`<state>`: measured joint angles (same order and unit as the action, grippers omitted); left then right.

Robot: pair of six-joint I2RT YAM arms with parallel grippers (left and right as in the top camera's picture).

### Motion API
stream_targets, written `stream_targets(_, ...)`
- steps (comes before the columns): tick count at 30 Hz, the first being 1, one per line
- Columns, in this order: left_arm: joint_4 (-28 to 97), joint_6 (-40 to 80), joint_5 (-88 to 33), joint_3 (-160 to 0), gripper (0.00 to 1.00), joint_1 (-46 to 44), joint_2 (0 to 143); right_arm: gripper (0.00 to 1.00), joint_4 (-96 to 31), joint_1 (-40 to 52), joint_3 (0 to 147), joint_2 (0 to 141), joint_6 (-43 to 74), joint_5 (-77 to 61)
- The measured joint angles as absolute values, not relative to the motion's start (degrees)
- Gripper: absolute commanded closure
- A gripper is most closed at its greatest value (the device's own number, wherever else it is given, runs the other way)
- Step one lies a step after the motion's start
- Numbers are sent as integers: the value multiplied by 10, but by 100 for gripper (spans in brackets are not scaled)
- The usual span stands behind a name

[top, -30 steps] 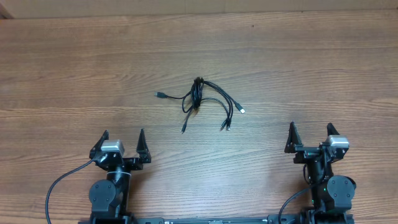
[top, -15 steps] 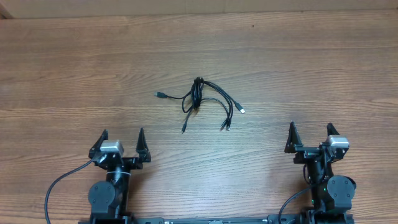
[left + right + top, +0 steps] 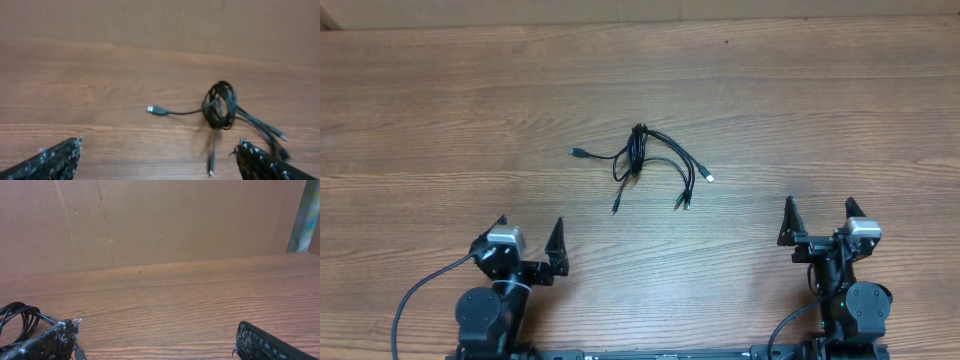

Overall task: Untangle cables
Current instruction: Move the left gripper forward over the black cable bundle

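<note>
Two grippers sat at near table edge, well apart. Left gripper (image 3: 530, 226): jaws spread wide, held nothing. Right gripper (image 3: 819, 206): jaws spread wide too, empty. Farther out, cables (image 3: 638, 150) lay on wooden table (image 3: 840, 100), well apart from both grippers. Black cords wound in tight bundle at middle; one plug end (image 3: 578, 152) trailed left, others splayed right and toward near side, one with silvery tip (image 3: 709, 178). Beyond far table edge stood brown cardboard wall (image 3: 160, 220).
</note>
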<state>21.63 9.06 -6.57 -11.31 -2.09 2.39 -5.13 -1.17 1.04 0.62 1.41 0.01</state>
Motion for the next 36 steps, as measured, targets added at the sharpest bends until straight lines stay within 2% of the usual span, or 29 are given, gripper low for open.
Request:
stream_targets(5, 284, 95, -90, -230, 1, -21, 105, 0, -52, -11, 10, 6, 14, 0)
stream_targets(15, 448, 103, -154, -510, 1, -21, 423, 0, -51, -11, 10, 6, 14, 0)
stream_targets(22, 558, 104, -190, -656, 0, -21, 594, 0, -51, -11, 10, 6, 14, 0)
stream_targets(32, 571, 106, -270, -677, 1, -21, 716, 0, -51, -11, 10, 6, 14, 0)
stream_targets(36, 509, 106, -282, -677, 1, -21, 745, 0, -51, -11, 10, 6, 14, 0)
